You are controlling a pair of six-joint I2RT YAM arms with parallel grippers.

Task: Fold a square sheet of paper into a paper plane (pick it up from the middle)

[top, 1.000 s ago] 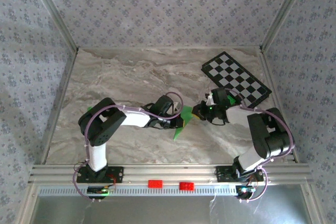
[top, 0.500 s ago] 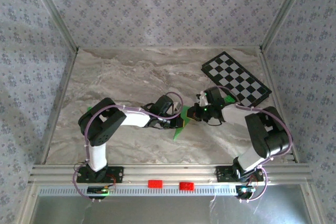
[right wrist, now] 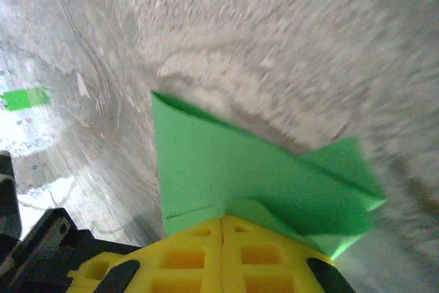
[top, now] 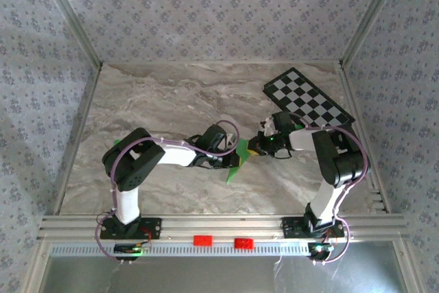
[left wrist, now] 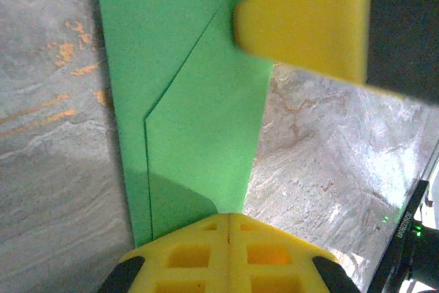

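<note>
Partway through, judging by the layers: shows diagonal creases and overlapped flaps on the thin bright green square sheet of paper (left wrist: 199, 121), not yet a slim dart. Lies mid-table (top: 158, 101) between both arms. Left gripper (left wrist: 228, 228): yellow fingers together, tips on the sheet's end, pinning or pinching unclear. Right gripper (right wrist: 223, 232): clamped on the opposite corner, lifting a flap. Probably leaves the wing folds and centre crease to do.

Near the middle of the table (top: 171, 94), folded paper (top: 238, 160), caught between the two grippers: left gripper (top: 230, 158) clamped on its left side, right gripper (top: 252, 147) on its far right end. Behind and right of these, a board (top: 309, 104) at the table's far right corner.
</note>
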